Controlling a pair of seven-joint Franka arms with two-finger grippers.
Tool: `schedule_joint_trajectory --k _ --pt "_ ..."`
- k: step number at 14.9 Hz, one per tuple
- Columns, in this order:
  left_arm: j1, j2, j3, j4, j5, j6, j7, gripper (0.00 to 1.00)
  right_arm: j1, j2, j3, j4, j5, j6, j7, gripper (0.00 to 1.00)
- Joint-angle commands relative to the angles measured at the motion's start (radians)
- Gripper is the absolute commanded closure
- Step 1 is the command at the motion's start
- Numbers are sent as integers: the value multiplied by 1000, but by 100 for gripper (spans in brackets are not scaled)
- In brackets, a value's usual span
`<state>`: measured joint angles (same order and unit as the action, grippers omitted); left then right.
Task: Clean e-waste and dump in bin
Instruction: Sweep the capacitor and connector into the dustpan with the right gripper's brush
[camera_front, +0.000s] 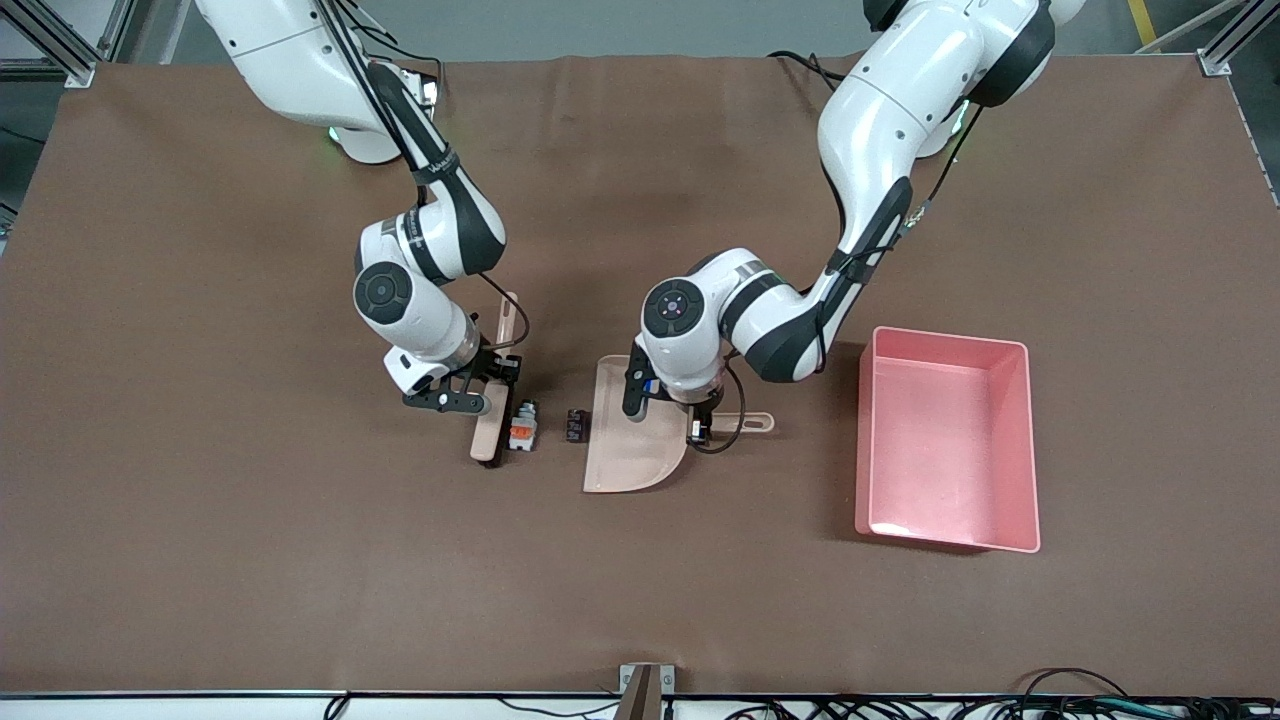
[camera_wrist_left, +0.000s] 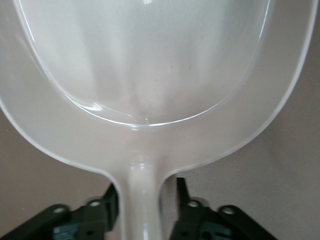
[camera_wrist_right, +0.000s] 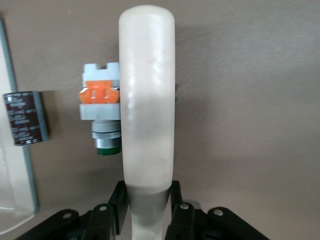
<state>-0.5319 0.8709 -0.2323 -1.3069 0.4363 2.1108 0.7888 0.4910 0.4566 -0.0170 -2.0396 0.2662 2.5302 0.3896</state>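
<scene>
The white-grey piece with an orange patch (camera_front: 523, 425) lies on the table against a beige brush (camera_front: 488, 435). My right gripper (camera_front: 480, 385) is shut on the brush; in the right wrist view (camera_wrist_right: 147, 187) its fingers clamp the brush (camera_wrist_right: 147, 100) beside the piece (camera_wrist_right: 100, 105). The dark block (camera_front: 575, 425) (camera_wrist_right: 25, 117) lies between that piece and the lip of the beige dustpan (camera_front: 630, 440). My left gripper (camera_front: 700, 425) (camera_wrist_left: 147, 185) is closing on the dustpan's handle (camera_wrist_left: 142, 200). The pink bin (camera_front: 1000, 545) stands toward the left arm's end.
The dustpan's handle end (camera_front: 765, 422) points toward the bin. The bin's inside shows nothing in it. Brown cloth covers the table; bare cloth lies nearer the front camera than the tools. Cables run along the front edge (camera_front: 900, 705).
</scene>
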Motion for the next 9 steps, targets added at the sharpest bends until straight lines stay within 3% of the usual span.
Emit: schedule_joint_trajectory --k 1,6,9 --pt "-11 16 11 32 18 1 18 66 11 16 32 9 65 44 2 100" --pt "-10 16 11 34 18 1 27 84 49 40 43 50 140 47 2 100" --pt "-10 14 11 32 18 0 27 88 81 60 43 81 183 51 3 100"
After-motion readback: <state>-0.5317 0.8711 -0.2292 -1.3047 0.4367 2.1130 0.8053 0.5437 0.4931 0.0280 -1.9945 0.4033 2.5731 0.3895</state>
